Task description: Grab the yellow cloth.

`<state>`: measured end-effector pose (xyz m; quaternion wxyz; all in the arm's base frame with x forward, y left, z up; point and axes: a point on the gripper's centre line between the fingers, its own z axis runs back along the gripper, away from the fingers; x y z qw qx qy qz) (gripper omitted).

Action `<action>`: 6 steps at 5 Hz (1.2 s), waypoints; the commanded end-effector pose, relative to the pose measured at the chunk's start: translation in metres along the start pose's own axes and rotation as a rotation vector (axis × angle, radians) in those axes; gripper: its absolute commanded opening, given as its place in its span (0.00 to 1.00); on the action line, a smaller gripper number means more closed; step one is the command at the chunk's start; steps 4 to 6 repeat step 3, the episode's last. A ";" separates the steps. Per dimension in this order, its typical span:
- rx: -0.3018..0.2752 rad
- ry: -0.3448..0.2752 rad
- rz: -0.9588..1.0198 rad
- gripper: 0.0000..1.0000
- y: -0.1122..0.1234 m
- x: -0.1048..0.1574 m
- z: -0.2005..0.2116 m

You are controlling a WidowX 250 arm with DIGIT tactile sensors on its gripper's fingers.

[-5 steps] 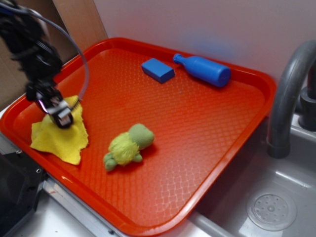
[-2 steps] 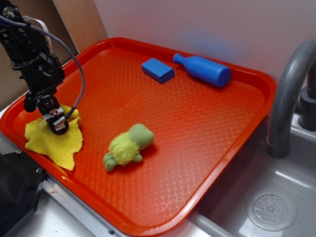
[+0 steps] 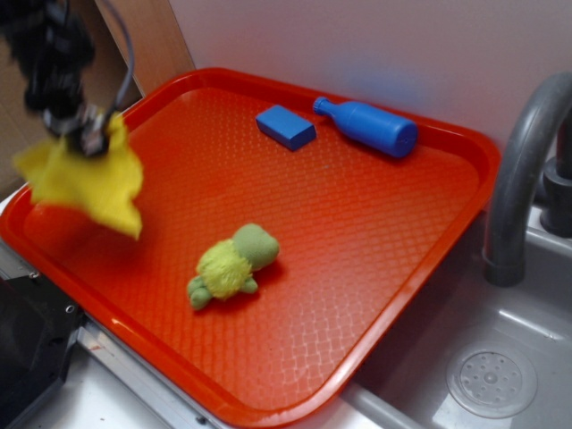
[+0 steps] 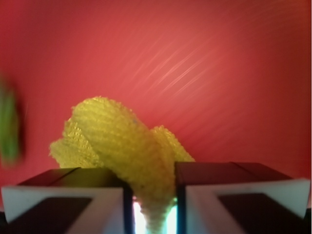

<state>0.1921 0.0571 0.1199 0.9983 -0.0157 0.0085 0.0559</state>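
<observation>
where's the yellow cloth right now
In the exterior view the yellow cloth hangs from the pincer above the left end of the red tray, left of the plush turtle. The wrist view shows it pinched between the fingers.

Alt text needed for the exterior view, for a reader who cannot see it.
A robot gripper holds a yellow cloth dangling above the left end of a red tray. On the tray lie a green plush turtle, a blue block and a blue bottle; a sink faucet stands right.
</observation>
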 end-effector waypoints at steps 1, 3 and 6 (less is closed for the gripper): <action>0.088 -0.127 0.191 0.00 -0.047 0.061 0.109; 0.063 -0.188 0.181 0.00 -0.062 0.045 0.152; 0.063 -0.188 0.181 0.00 -0.062 0.045 0.152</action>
